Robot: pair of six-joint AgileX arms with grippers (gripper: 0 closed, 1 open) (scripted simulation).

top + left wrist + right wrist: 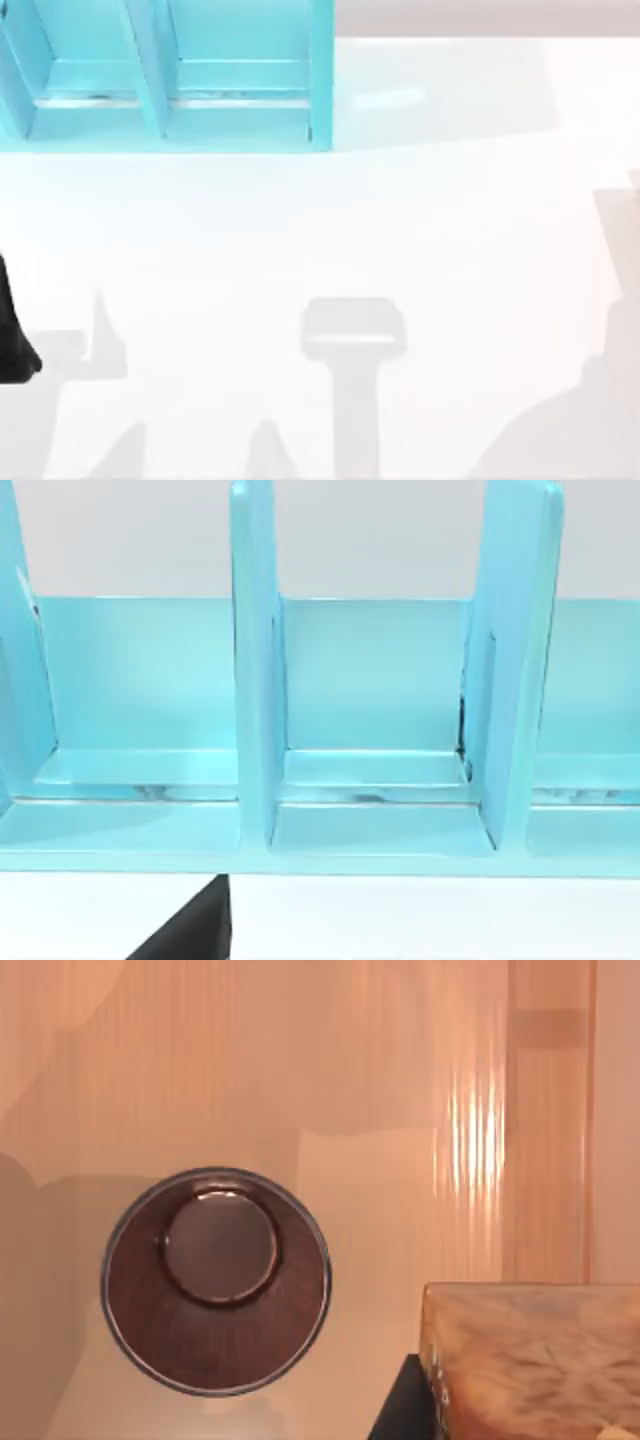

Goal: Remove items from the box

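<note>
The top view is strongly overexposed: the white table [420,220] is washed out, soft grey shadows are cast across its near part and right side, and a pale glare patch is seen beside the turquoise rack [240,90], whose edges are rendered slightly soft. In the left wrist view the rack's [370,680] panels are evenly and brightly lit, with thin bright reflections along the shelf joints. In the right wrist view a warm orange cast is seen, with streaked vertical glare on the wall [470,1140] and a soft shadow beside the cup [215,1280].

cup [216,1282] beside pack [535,1360], upright
</note>
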